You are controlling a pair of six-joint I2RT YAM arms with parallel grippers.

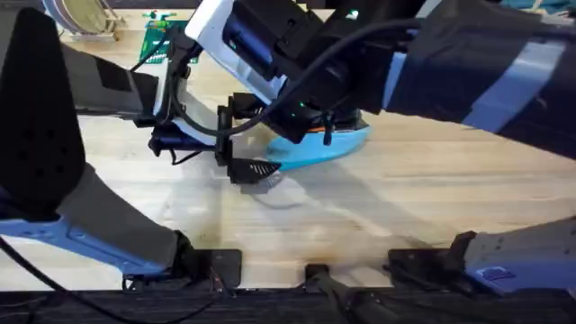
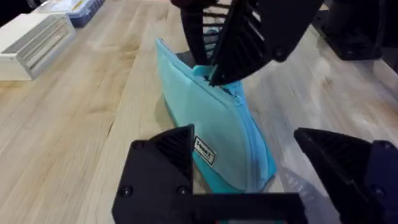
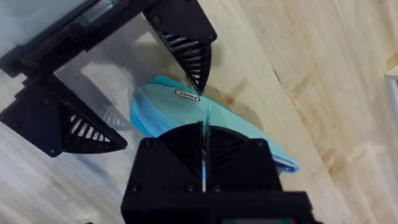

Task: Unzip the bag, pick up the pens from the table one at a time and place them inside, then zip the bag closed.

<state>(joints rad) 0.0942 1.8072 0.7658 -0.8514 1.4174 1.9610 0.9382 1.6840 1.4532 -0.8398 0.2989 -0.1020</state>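
Bag first: from overhead, the soft light-blue fabric pencil pouch (image 1: 331, 146) hangs from the right gripper above the pale plank wood table (image 1: 405, 207), mid-table, largely under the right arm. From the left wrist, the left gripper (image 2: 261, 168) stands spread around the pouch's near end, not touching, so the fabric could drag along when pulled. From the right wrist, the right gripper (image 3: 204, 149) is pressed together over the zipper line, seemingly pinching its pull; that grip could slip.

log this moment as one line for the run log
stage: at zipper | right gripper: shut on zipper at bag top | left gripper: open around bag end | bag held above table
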